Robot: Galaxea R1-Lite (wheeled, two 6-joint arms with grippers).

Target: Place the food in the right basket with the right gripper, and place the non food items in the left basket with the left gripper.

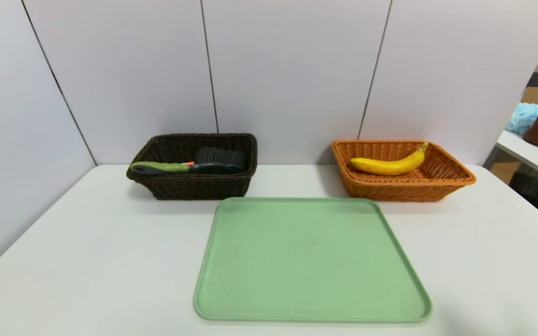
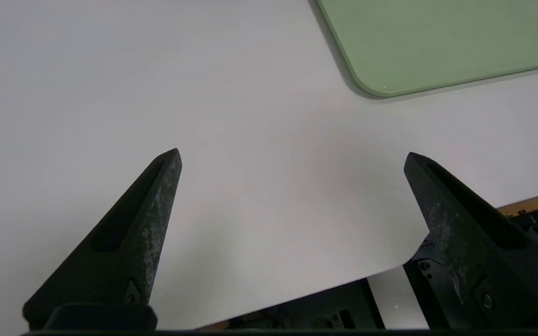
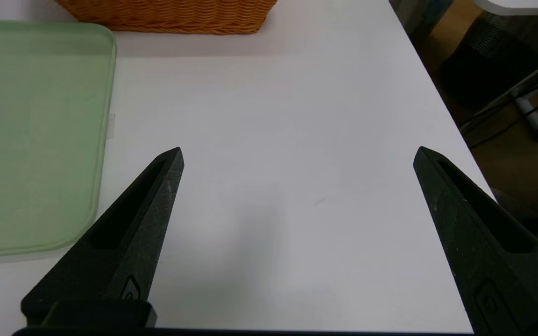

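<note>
- Left claw (image 2: 293, 151): spread and empty, above the table (image 2: 250, 116) near the green tray's corner.
- Right claw (image 3: 299, 148): likewise spread and empty, beside the tray (image 3: 40, 135).
- Banana (image 1: 390, 164): inside the orange basket (image 1: 395, 190).
- Brush (image 1: 189, 167): in the dark basket (image 1: 199, 189), handle against the rim.
- Step: sorting appears finished; the next move calls only for keeping both arms clear.

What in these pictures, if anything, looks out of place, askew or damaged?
Nothing seems damaged or spilled. Slightly askew: the brush doesn't lie flat in the dark brown basket; its green handle rests up on the rim. The banana sits within the orange basket.
</note>
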